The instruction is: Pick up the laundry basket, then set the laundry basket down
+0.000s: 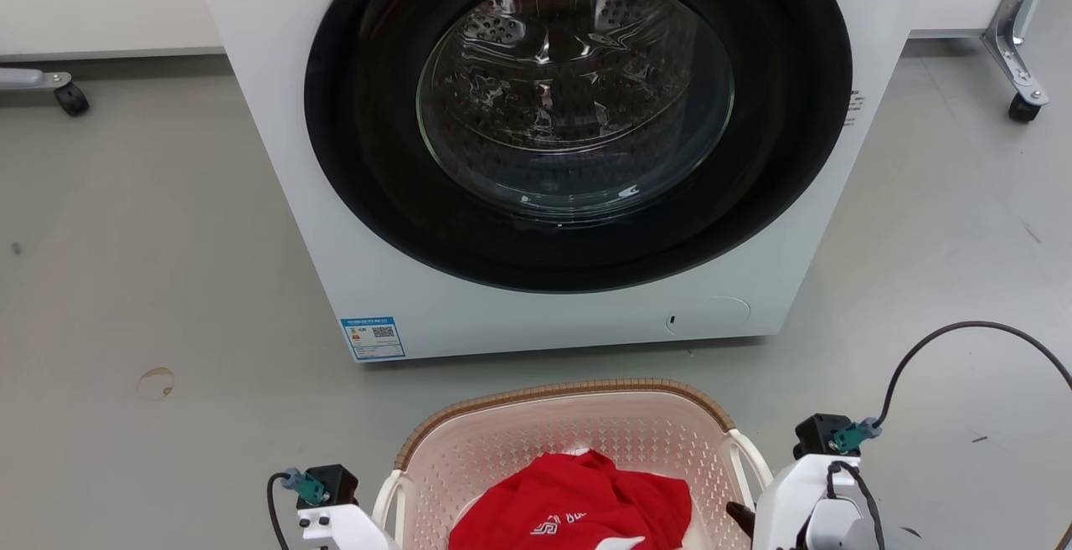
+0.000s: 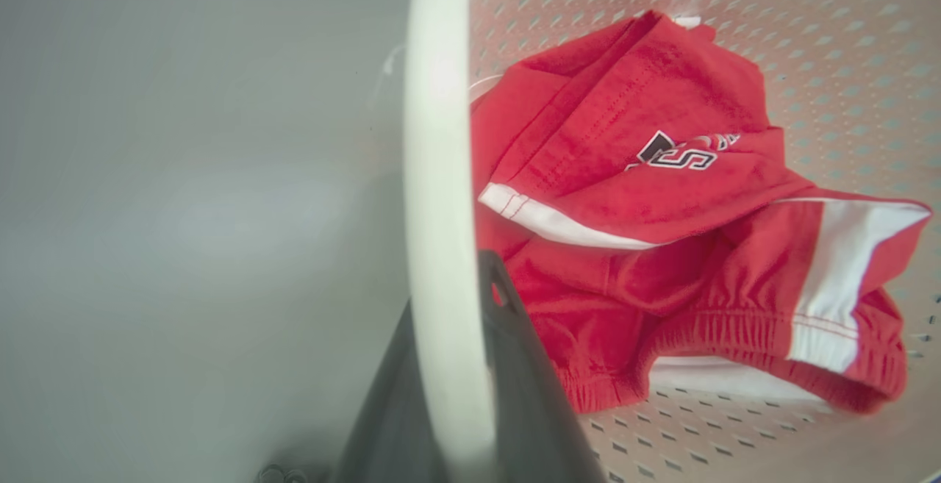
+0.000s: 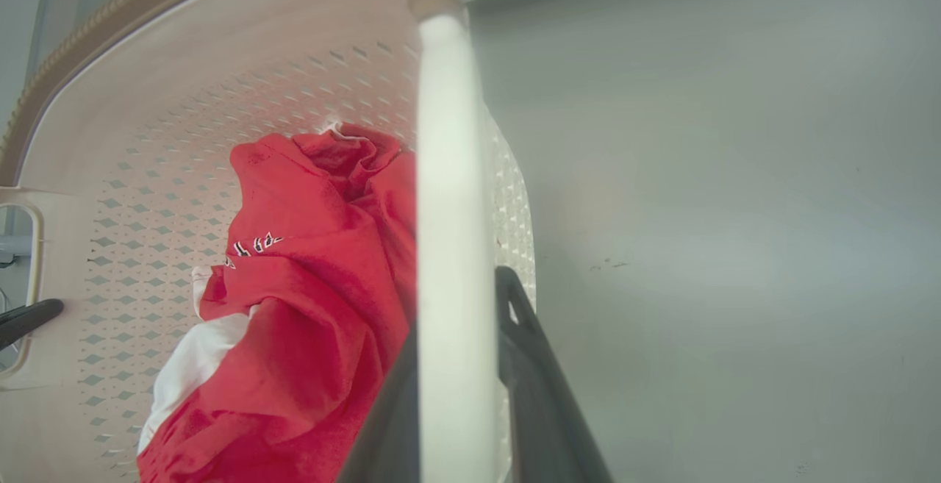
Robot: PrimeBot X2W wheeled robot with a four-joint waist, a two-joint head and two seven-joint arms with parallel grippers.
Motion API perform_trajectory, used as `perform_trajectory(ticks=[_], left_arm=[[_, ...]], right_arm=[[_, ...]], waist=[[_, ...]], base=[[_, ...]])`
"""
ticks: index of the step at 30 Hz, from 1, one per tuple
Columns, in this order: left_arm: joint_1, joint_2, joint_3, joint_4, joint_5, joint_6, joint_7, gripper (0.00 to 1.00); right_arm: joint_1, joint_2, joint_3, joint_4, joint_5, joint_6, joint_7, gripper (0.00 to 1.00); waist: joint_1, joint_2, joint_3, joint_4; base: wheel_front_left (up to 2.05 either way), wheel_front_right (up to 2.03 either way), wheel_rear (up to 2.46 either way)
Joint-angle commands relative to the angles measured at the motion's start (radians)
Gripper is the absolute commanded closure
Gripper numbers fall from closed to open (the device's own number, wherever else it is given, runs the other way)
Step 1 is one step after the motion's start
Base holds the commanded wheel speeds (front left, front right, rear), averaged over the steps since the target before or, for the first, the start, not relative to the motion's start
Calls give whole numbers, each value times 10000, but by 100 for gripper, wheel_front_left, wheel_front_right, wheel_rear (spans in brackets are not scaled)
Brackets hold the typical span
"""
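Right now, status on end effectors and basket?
Left end effector clamped on left handle. Right end effector clamped on right handle. Laundry basket holds red sportswear. Washing machine close ahead.

Laundry basket (image 1: pixel 502 441) was pale pink-cream, walls perforated in rows of small diamond holes; rim (image 1: pixel 553 388) brown, woven look; side handles (image 1: pixel 748 458) white. Garment (image 1: pixel 578 504) at lower centre of the head view was bright red, with white bands, red stitching, black-and-white outlined lettering. Washer (image 1: pixel 276 115) body white, door ring (image 1: pixel 368 156) black, glass (image 1: pixel 578 165) clear, silvery dimpled drum (image 1: pixel 586 39) behind; sticker (image 1: pixel 374 337) at its lower left blue and white. Floor (image 1: pixel 126 282) grey, tan ring stain (image 1: pixel 156 382) at left. Left gripper (image 2: pixel 450 284) and right gripper (image 3: pixel 456 299) fingers dark charcoal; forearm (image 1: pixel 796 491) white, connectors (image 1: pixel 854 434) teal, cable (image 1: pixel 963 328) black.
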Motion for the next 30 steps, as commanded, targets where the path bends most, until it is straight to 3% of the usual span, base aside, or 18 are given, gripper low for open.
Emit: perform_trajectory(ticks=[1, 14, 30], left_arm=[[-127, 1571, 248, 623, 21, 236, -77, 100], [-217, 1555, 152, 643, -40, 236, -166, 100], [-1012, 1312, -209, 570, 193, 236, -400, 100]], right_arm=[[-219, -1270, -94, 568, -69, -55, -129, 100], [-290, -1270, -94, 600, -84, -55, -209, 100], [-1098, -1270, -94, 868, -185, -55, -489, 100]], waist=[[0, 0, 1, 2], [0, 0, 197, 0], [0, 0, 1530, 52]], base=[[0, 0, 0], [0, 0, 0], [0, 0, 0]])
